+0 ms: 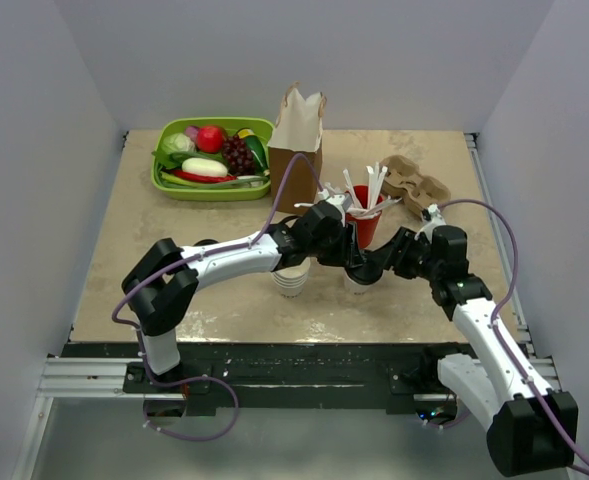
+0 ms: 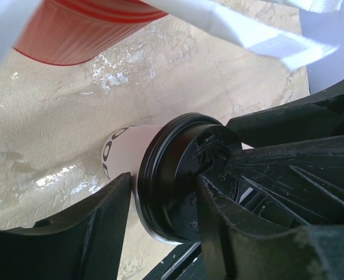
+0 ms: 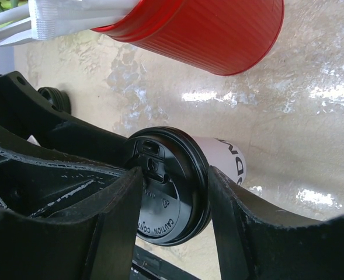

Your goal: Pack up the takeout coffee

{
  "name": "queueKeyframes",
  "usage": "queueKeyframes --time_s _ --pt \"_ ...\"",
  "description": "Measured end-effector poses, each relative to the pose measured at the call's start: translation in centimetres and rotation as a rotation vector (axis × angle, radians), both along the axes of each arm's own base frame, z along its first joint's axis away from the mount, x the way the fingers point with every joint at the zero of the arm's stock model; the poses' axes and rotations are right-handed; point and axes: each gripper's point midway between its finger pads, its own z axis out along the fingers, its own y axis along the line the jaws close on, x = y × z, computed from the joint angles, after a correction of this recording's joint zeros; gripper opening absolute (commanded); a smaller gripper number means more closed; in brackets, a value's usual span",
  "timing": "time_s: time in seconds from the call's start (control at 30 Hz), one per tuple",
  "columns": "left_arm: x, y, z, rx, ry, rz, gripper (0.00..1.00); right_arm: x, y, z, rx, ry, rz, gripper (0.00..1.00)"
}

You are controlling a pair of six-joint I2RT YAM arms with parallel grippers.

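Note:
The takeout coffee (image 1: 358,287), a small white paper cup with a black sip lid (image 2: 172,175), stands upright on the table just in front of the red cup (image 1: 366,226). My left gripper (image 1: 346,258) reaches in from the left. In the left wrist view it (image 2: 166,188) is half open across the lid, one finger on the cup wall and the other lying over the lid top. My right gripper (image 1: 377,268) comes from the right. Its fingers (image 3: 125,198) straddle one edge of the lid.
A stack of lidless white cups (image 1: 291,281) stands left of the coffee, under the left forearm. Behind are the red cup with white utensils, a brown paper bag (image 1: 298,150), a cardboard cup carrier (image 1: 416,184) and a green tray (image 1: 165,177) of toy food.

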Motion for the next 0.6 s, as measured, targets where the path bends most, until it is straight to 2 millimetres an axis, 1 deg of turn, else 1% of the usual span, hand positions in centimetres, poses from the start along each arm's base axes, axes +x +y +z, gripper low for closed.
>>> queueKeyframes --time_s 0.03,0.13,0.27,0.4,0.43,0.5,0.53,0.6 --pt "0.0 0.0 0.0 0.0 0.001 0.0 0.6 0.0 0.0 0.0 0.001 0.002 0.002 0.52" --pt "0.0 0.1 0.0 -0.006 0.013 -0.003 0.65 -0.3 0.4 0.1 0.016 0.006 0.024 0.52" --pt "-0.4 0.2 -0.5 -0.011 0.038 -0.012 0.65 -0.6 0.9 0.3 0.039 0.01 0.049 0.51" --pt "-0.6 0.3 -0.6 -0.029 0.054 -0.024 0.63 -0.6 1.2 0.2 0.054 0.019 0.063 0.51" --pt "-0.6 0.3 -0.6 -0.032 0.058 -0.024 0.59 -0.6 1.2 0.1 0.054 0.023 0.063 0.51" --pt "-0.6 0.4 -0.6 -0.039 0.065 -0.023 0.56 -0.5 1.2 -0.1 0.052 0.029 0.062 0.51" --pt "-0.7 0.4 -0.6 -0.04 0.067 -0.024 0.54 -0.5 1.2 -0.1 0.052 0.031 0.062 0.51" --pt "-0.7 0.4 -0.6 -0.043 0.071 -0.02 0.53 -0.6 1.2 -0.2 0.051 0.031 0.061 0.5"
